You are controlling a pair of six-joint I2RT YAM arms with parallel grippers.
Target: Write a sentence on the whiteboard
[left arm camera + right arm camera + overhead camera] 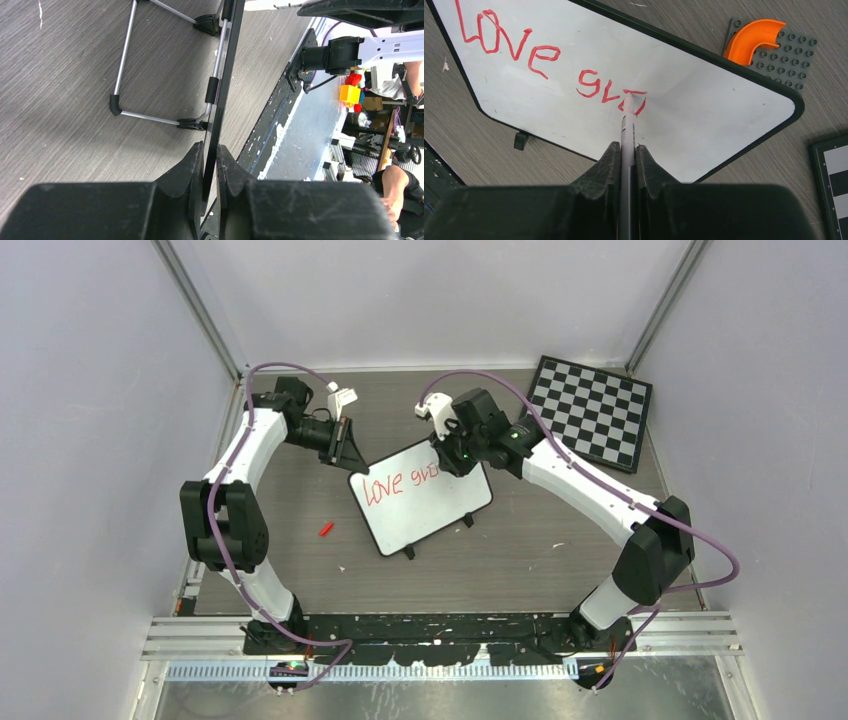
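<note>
Wood-grain table, glossy rounded whiteboard

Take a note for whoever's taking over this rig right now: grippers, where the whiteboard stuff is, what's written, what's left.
Left gripper: shut on the edge of the whiteboard, which stands tilted on its feet mid-table.
Right gripper: shut on the marker, tip on the board.
Done: the sentence so far reads "Love" plus a started second word, roughly "glo".
Left: finish that word and the remaining writing.
</note>
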